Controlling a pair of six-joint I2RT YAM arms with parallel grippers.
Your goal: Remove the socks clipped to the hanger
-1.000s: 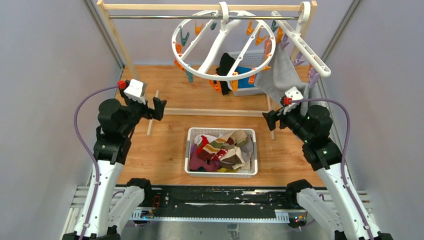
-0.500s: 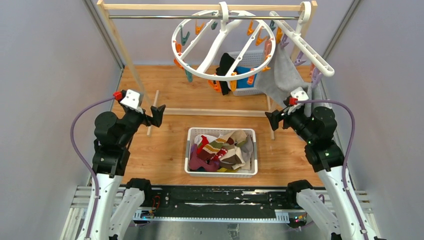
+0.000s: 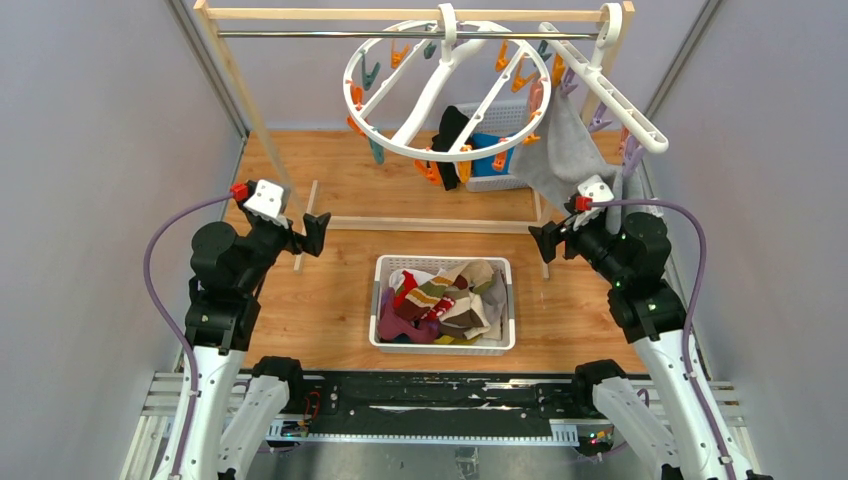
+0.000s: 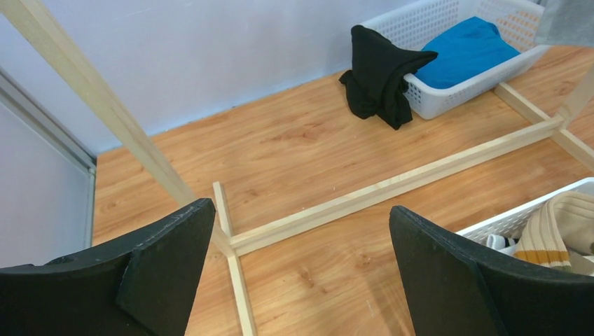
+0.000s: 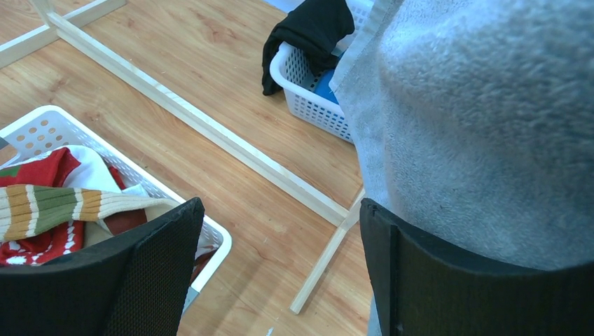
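Observation:
The round white hanger hangs from the rail at the top of the top view, its orange, teal and purple clips holding no socks that I can see. Several socks lie piled in the white basket at the front centre; a striped one shows in the right wrist view and a cream one in the left wrist view. My left gripper is open and empty, left of the basket. My right gripper is open and empty, right of it, beside the grey cloth.
A straight white clip rack holds the large grey cloth at the back right. A second white basket with blue and black cloth stands behind the wooden frame bar. Grey walls stand on both sides.
Both arms shifted only slightly from a second ago, then held nearly still. The hanger has steadied. Both grippers stay open.

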